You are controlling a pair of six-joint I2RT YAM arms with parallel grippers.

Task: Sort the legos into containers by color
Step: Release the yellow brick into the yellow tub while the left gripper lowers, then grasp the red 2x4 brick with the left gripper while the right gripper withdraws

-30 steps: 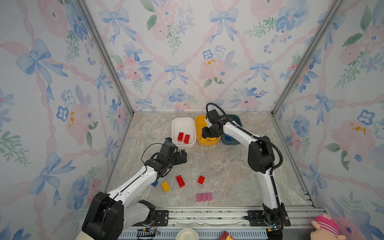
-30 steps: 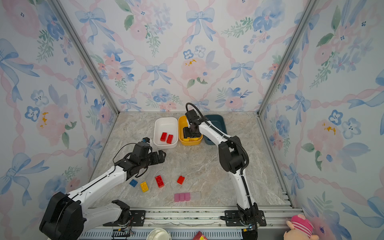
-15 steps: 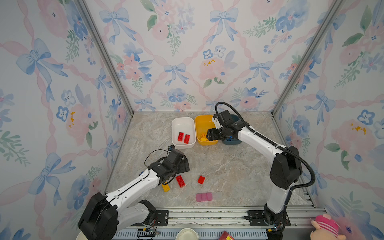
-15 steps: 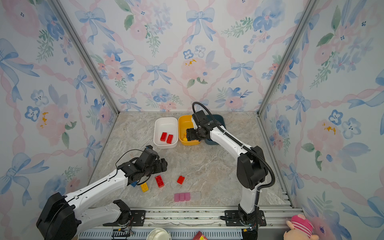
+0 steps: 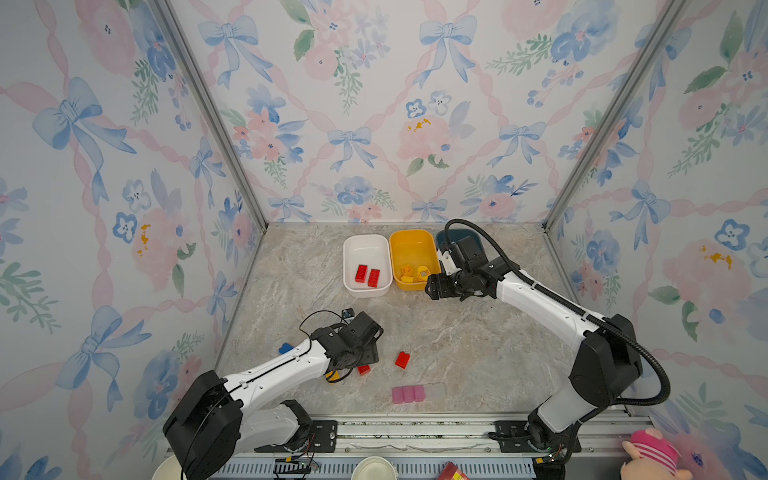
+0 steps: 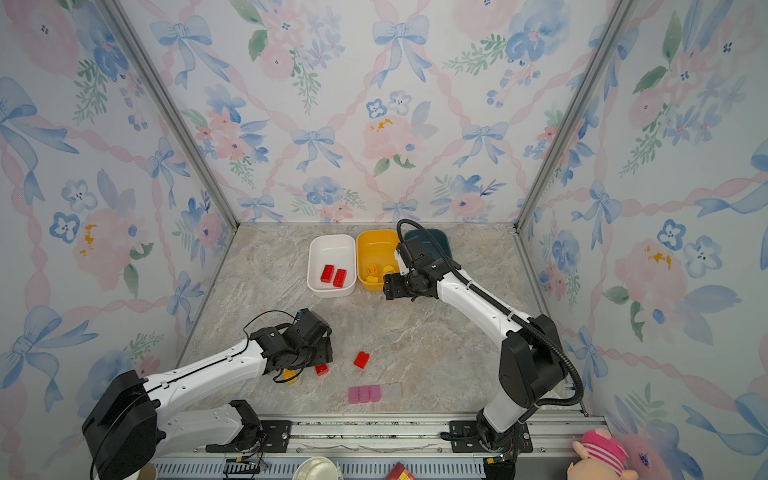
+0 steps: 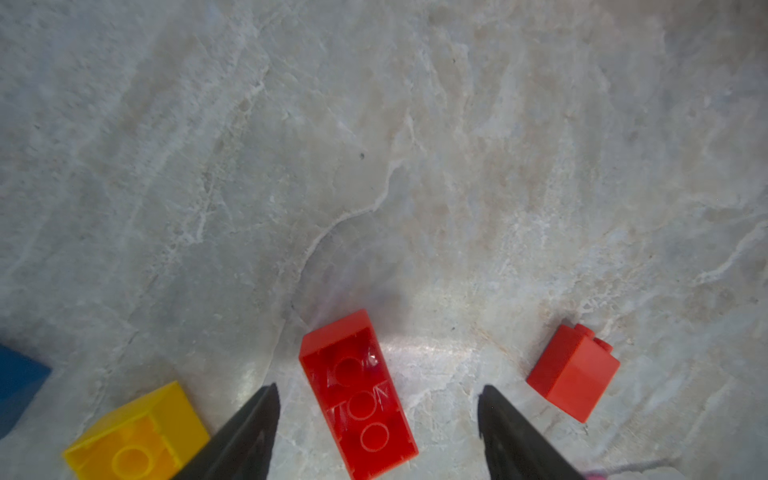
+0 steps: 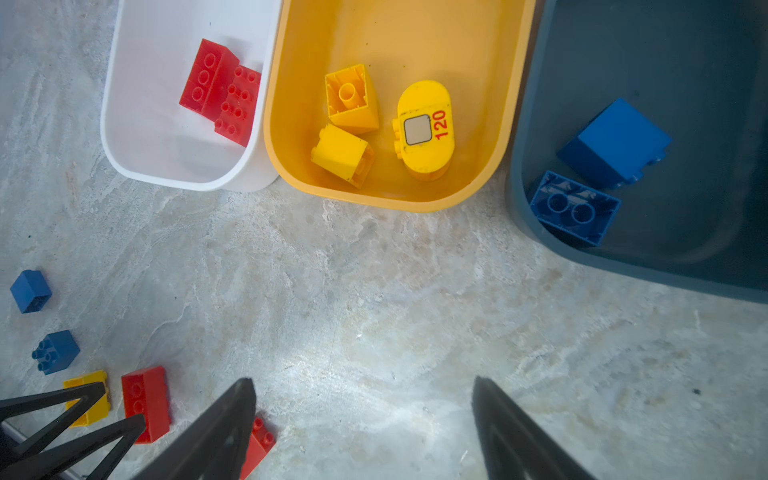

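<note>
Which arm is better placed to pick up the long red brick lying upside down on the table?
The left arm: its open jaws straddle the long red brick without touching it. The right arm hovers with empty jaws by the yellow tub, farther off.

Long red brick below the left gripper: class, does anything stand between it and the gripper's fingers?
Nothing visible does. The open left gripper frames the long red brick, with only bare marble between. The yellow brick lies outside one finger, the small red brick outside the other.
</note>
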